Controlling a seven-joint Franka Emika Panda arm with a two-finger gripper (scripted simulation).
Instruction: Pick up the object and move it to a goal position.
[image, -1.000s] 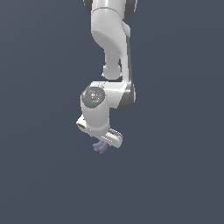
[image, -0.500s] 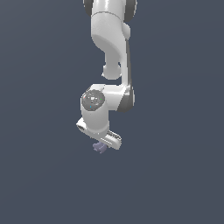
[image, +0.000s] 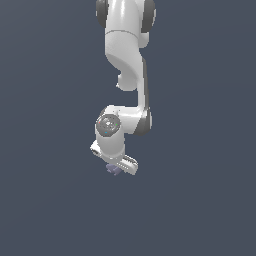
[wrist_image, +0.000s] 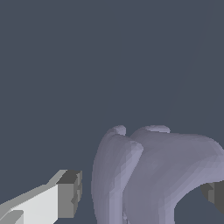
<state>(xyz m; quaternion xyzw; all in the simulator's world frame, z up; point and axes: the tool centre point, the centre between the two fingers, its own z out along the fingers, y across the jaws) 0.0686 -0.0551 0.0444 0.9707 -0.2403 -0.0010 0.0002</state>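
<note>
The object (image: 114, 170) is a small lavender-grey lobed lump, seen in the exterior view just under the white arm's hand. In the wrist view it (wrist_image: 148, 170) fills the space between the fingers as two curved lobes. My gripper (image: 116, 168) is down over it, with one finger on each side (wrist_image: 142, 194). One grey fingertip (wrist_image: 70, 192) stands a narrow gap away from the lump. The other fingertip (wrist_image: 215, 192) shows at the frame edge, partly hidden behind the lump. The jaws are open around the object and not closed on it.
A plain dark grey-blue ground (image: 200, 200) surrounds the arm in both views. The white arm (image: 125, 55) reaches down from the top of the exterior view. No goal marker or other object shows.
The arm's wrist and hand have come down a little over the object. The object has stayed where it was.
</note>
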